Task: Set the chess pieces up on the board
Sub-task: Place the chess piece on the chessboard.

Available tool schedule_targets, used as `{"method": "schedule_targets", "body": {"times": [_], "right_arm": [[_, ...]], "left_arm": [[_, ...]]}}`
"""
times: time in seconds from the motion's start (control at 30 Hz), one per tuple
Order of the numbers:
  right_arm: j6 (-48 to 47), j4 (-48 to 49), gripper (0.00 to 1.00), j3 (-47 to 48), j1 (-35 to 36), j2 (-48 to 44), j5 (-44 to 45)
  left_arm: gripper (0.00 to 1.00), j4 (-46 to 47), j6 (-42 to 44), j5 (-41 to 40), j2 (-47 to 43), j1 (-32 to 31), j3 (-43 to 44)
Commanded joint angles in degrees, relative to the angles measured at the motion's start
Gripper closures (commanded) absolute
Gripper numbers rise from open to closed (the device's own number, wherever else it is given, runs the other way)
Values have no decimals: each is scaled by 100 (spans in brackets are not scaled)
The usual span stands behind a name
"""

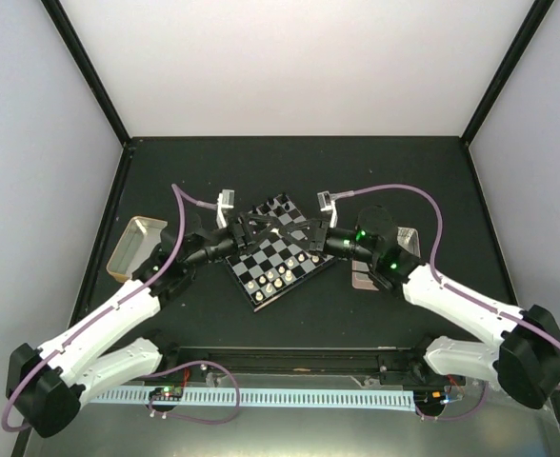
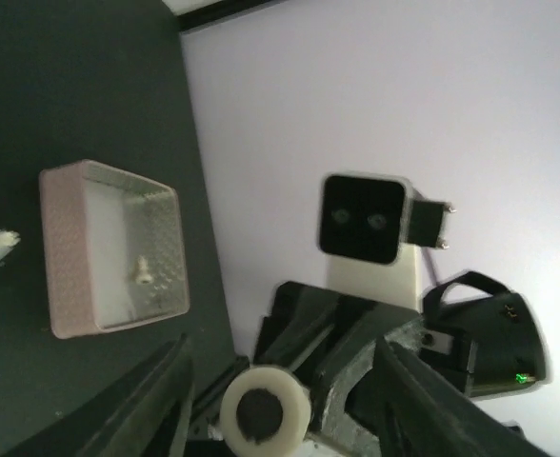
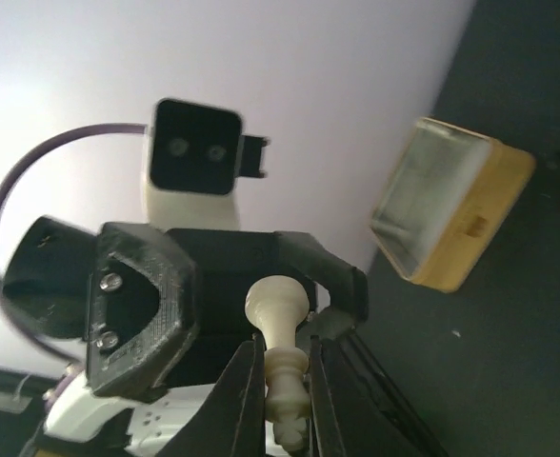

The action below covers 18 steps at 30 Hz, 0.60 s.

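Yellow plastic, a shallow tray lies at the left edge of the black worktop, well apart from the board. Next to it the left arm reaches in over the board's far half. The left gripper has its jaws spread to either side of the round base of a cream-white chessman, touching it on neither side. The board sits mid-worktop, turned at an angle, with a row of white chessmen along its near edge. The right gripper meets the left one nose to nose above the board. Its jaws are pressed onto the chessman's slimmer part, the wide base pointing at the left gripper. Farthest right, partly under the right arm, lies a pink tray with one small white piece inside.
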Motion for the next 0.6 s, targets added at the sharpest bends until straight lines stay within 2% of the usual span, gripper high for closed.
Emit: {"method": "schedule_targets", "body": {"times": [0.0,0.1,0.2,0.4,0.57], "right_arm": [[-1433,-2955,99,841,16,-145,691],[-2388,-4755,99,1499,18,237,1430],[-2906,-5900,99,1941,28,798,1963],[-3398,-6962,99,2409,88,1384,2942],[-3586,-7297,98,2584,222,1889,3095]], "left_arm": [[40,-1628,1132,-1072,-359,93,274],[31,-2485,1666,-2448,-772,140,62],[27,-2909,2017,-3221,-1232,230,-234],[23,-3905,2800,-4320,-1893,325,-63],[22,-4130,3143,-4793,-2232,336,40]]}}
